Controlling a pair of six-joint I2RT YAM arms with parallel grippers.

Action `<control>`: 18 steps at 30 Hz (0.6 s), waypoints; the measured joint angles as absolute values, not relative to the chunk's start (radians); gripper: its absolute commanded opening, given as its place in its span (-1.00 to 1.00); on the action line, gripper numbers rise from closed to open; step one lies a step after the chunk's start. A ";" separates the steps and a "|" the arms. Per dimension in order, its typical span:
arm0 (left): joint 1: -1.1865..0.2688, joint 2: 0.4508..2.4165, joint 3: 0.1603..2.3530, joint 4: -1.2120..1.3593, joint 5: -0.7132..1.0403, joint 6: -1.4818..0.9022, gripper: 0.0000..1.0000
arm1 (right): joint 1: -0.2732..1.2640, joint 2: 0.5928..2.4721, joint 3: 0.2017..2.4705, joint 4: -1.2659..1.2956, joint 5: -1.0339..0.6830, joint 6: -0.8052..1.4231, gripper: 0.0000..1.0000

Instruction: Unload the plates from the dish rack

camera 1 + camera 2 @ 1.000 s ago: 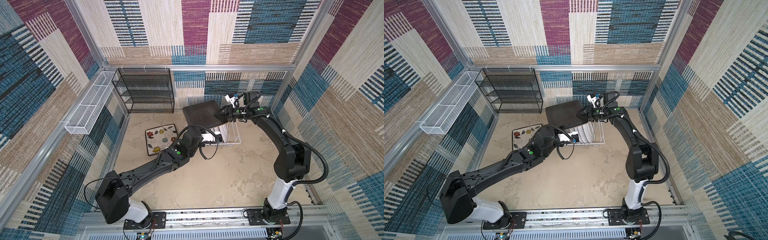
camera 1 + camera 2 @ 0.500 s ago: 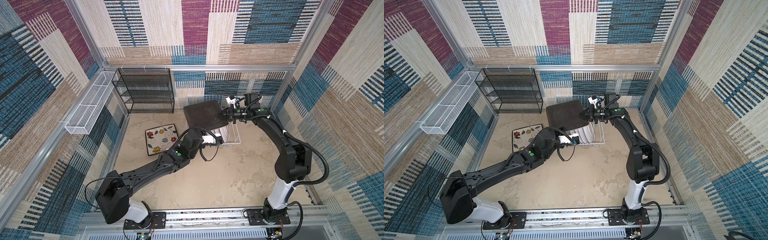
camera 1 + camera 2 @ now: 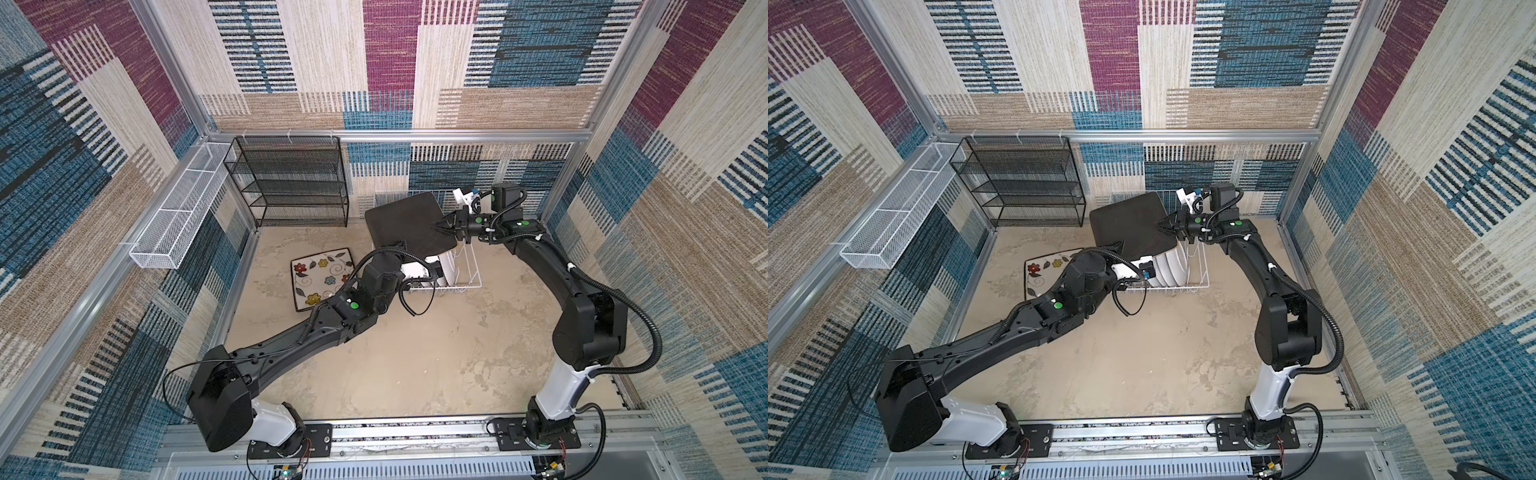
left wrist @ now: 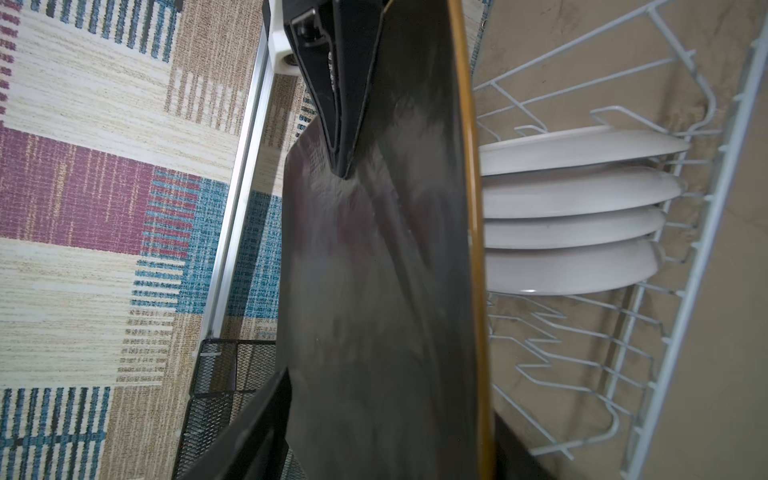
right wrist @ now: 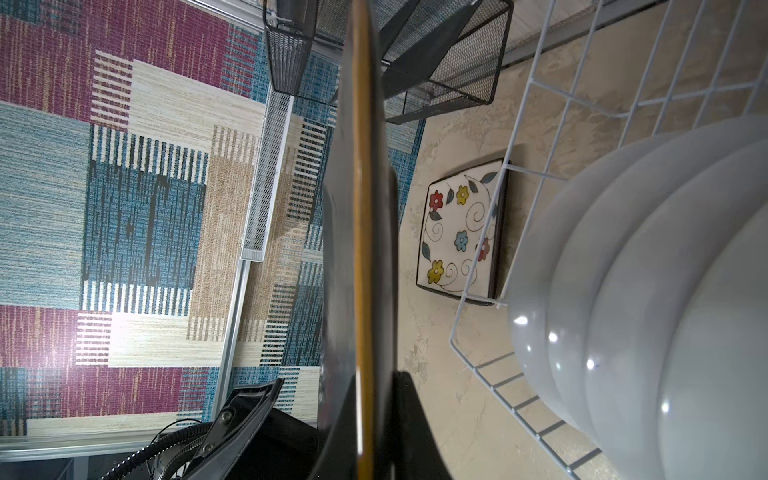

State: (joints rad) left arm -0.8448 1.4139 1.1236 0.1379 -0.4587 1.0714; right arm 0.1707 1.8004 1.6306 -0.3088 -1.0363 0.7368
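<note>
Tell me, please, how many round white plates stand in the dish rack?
4: plate one, plate two, plate three, plate four, on edge side by side in the dish rack. The held square plate may hide more.

This is a robot test cell in a lab. An aluminium frame (image 3: pixel 395 135) hung with patterned fabric panels (image 3: pixel 390 62) boxes in a tabletop (image 3: pixel 436 353). A left arm (image 3: pixel 299 345) and a right arm (image 3: pixel 540 257) stand on a slotted rail (image 3: pixel 415 430), with a dish rack (image 3: pixel 473 266) and a mesh shelf (image 3: pixel 291 183) as props.

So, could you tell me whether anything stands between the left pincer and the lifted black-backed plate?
Nothing visible does. In the left wrist view the black-backed plate, shut in the right pincer, stands edge-on between the fingers of the left pincer.
</note>
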 measured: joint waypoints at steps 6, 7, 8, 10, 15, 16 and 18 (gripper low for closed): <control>-0.844 1.361 1.135 0.055 -0.464 0.923 0.44 | 0.123 1.771 1.589 -0.220 -0.947 0.789 -1.00; -0.840 1.351 1.145 0.037 -0.463 0.886 0.52 | 0.117 1.764 1.578 -0.205 -0.934 0.799 -1.00; -0.837 1.342 1.153 0.024 -0.463 0.857 0.56 | 0.110 1.758 1.570 -0.198 -0.921 0.807 -1.00; -0.821 1.324 1.171 -0.007 -0.437 0.779 0.64 | 0.103 1.749 1.560 -0.183 -0.889 0.818 -1.00; -0.721 1.272 1.227 -0.080 -0.353 0.521 0.78 | 0.101 1.734 1.556 -0.168 -0.857 0.826 -1.00; -0.680 1.261 1.243 -0.093 -0.315 0.445 0.79 | 0.101 1.730 1.555 -0.164 -0.854 0.827 -1.00; -0.600 1.248 1.266 -0.110 -0.257 0.318 0.82 | 0.101 1.724 1.555 -0.160 -0.853 0.827 -1.00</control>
State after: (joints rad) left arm -0.6003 1.2480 1.2659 -0.1101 -0.2573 0.3176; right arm 0.1005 1.7245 1.5551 -0.1604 -0.8532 0.8272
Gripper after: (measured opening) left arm 0.898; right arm 0.129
